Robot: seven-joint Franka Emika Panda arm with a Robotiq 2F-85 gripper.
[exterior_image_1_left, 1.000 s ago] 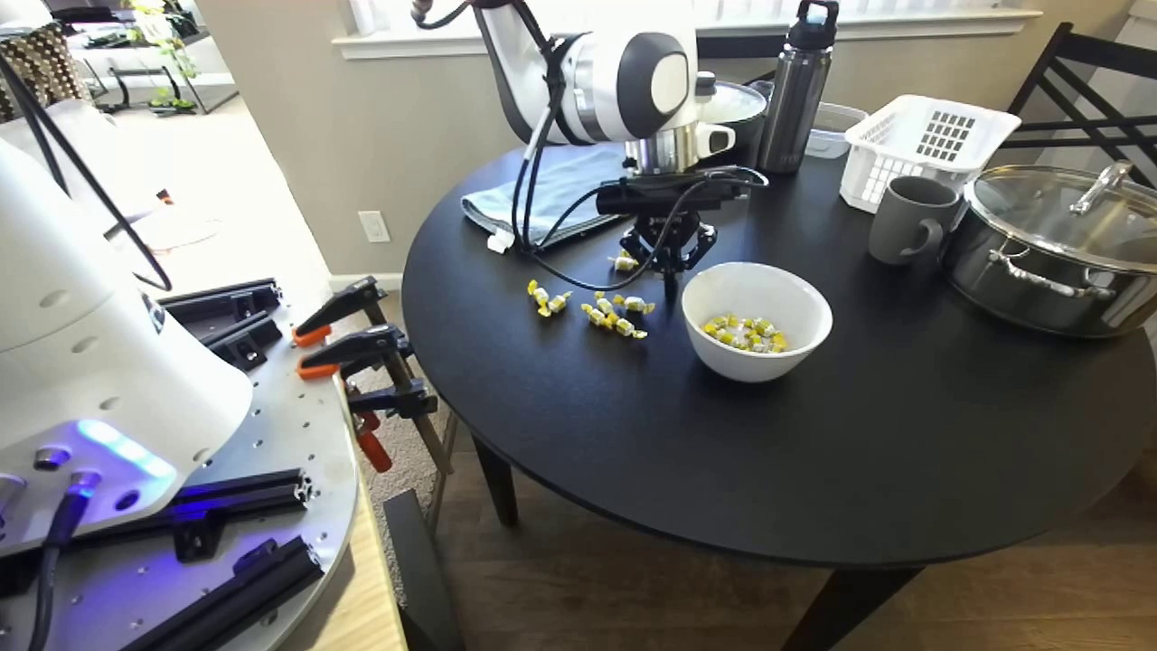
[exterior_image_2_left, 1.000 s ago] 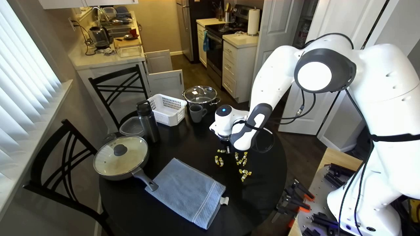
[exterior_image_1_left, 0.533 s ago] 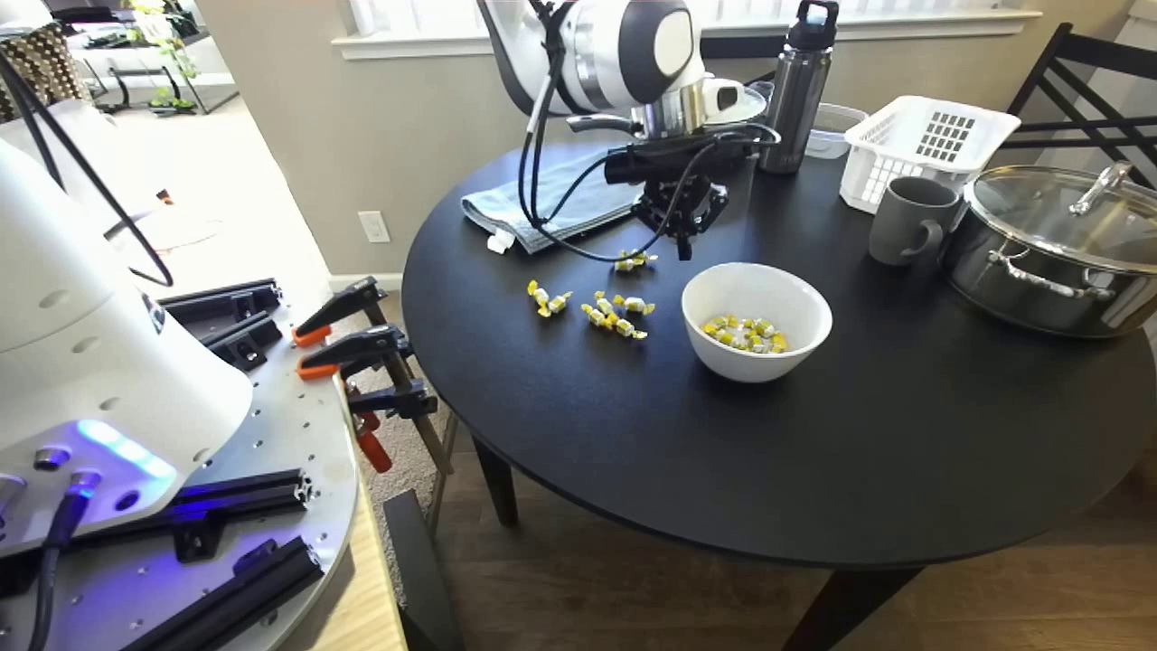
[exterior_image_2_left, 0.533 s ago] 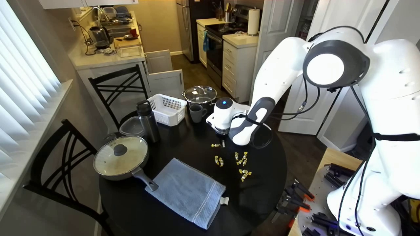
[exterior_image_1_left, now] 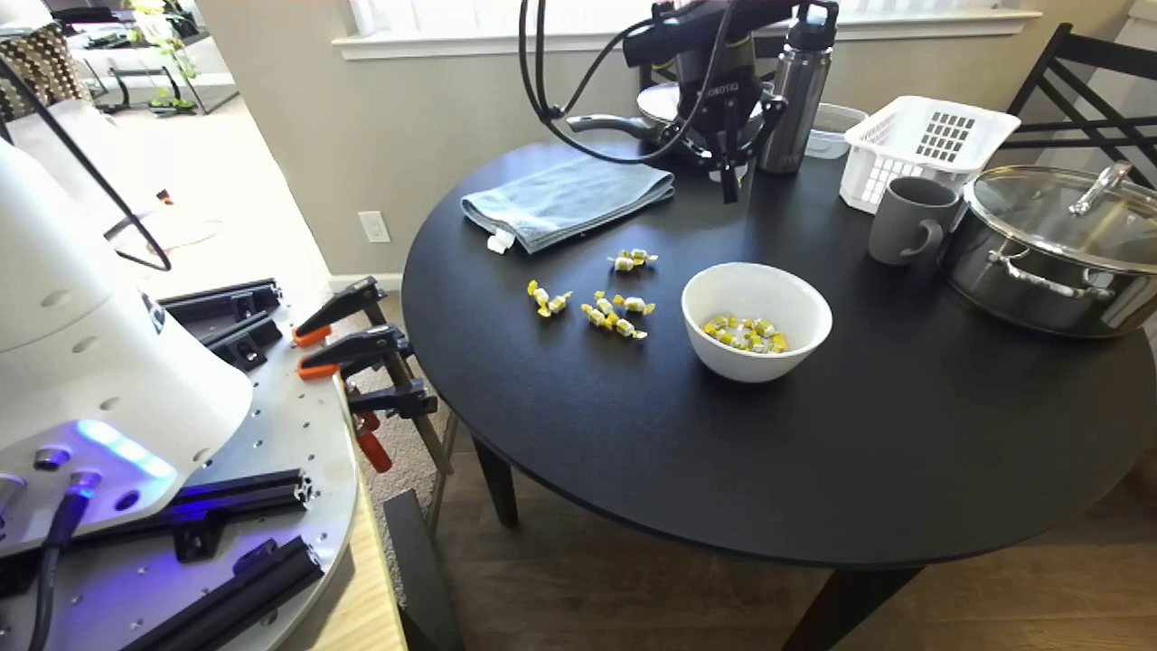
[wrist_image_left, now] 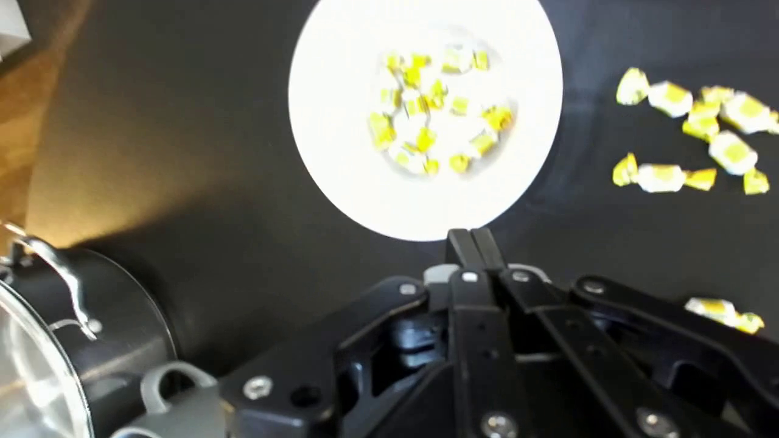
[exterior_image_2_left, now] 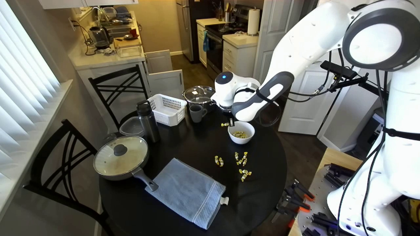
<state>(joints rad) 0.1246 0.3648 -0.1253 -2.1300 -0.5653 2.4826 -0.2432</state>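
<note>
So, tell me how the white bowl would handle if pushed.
The white bowl looks rigid, given its smooth, round wall. Flaring above a narrower base, it may tip if pushed high up. The loose candies inside would probably shift.

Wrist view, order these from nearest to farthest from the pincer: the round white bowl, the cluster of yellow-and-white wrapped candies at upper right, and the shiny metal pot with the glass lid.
1. White bowl: top centre, its rim right by the tips of the pincer.
2. Candy cluster: upper right, outside the bowl.
3. Metal pot: lower left, by the frame's edge.
</note>
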